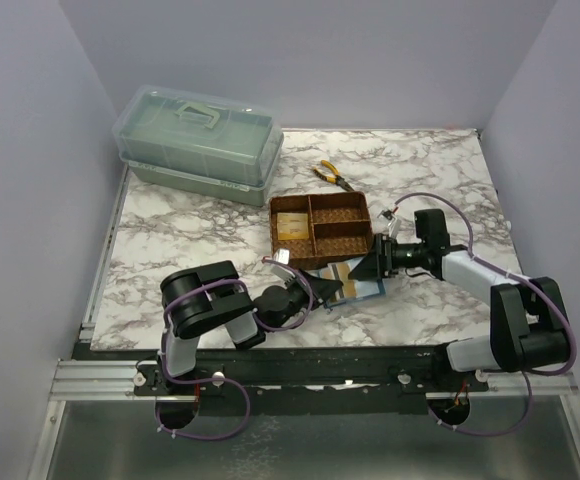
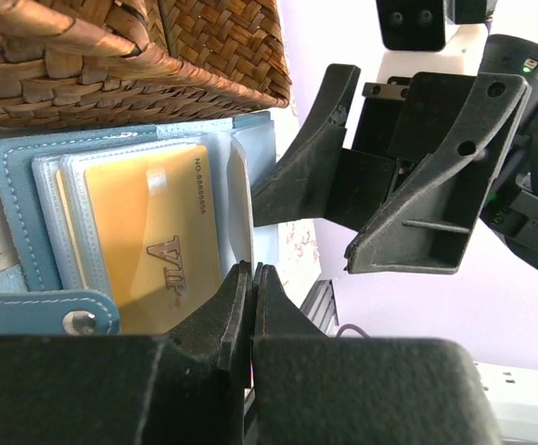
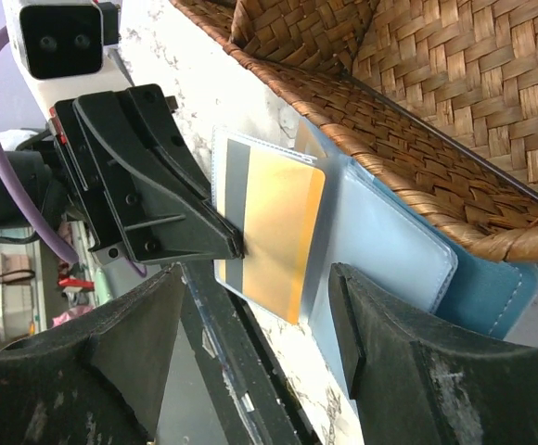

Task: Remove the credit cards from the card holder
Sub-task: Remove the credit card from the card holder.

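Note:
The teal-blue card holder (image 1: 362, 287) lies open in front of the woven tray, also in the left wrist view (image 2: 14, 222) and the right wrist view (image 3: 492, 278). A gold credit card (image 2: 148, 241) sits in its clear sleeves, also seen in the right wrist view (image 3: 274, 232). My left gripper (image 2: 252, 273) is shut on the edge of a clear sleeve holding the card; it also shows in the top view (image 1: 322, 290) and the right wrist view (image 3: 238, 246). My right gripper (image 3: 260, 324) is open and empty, facing the card's far edge, also in the top view (image 1: 358, 272).
The brown woven tray (image 1: 360, 205) stands just behind the holder, with a pale gold card (image 1: 292, 226) in its left compartment. Yellow-handled pliers (image 1: 332, 176) lie behind it. A green lidded box (image 1: 198, 140) stands at the back left. The table's near edge is close.

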You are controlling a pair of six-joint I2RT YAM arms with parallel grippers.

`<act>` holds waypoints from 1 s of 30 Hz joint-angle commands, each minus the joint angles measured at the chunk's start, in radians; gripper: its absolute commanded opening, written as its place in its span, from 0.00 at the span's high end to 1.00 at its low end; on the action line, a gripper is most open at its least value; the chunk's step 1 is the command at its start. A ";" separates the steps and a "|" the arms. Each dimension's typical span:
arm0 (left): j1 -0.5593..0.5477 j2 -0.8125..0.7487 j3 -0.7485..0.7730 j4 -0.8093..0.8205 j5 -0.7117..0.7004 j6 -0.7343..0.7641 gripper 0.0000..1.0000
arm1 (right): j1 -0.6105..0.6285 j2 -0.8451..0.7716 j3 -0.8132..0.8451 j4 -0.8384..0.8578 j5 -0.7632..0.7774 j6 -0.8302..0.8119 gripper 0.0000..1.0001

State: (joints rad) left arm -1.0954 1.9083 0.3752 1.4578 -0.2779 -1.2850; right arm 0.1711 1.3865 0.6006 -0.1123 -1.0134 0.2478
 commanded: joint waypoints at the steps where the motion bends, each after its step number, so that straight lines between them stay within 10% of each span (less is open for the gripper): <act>1: -0.008 -0.037 0.016 0.197 0.004 0.027 1.00 | -0.013 0.023 0.005 0.019 -0.081 0.026 0.29; 30: -0.005 -0.083 0.072 0.197 0.047 0.065 1.00 | -0.089 0.019 -0.027 0.117 -0.289 0.185 0.34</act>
State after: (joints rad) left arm -1.0954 1.8660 0.4191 1.4578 -0.2512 -1.2304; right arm 0.0925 1.3968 0.5877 -0.0269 -1.2331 0.3969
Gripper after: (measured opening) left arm 0.019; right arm 0.675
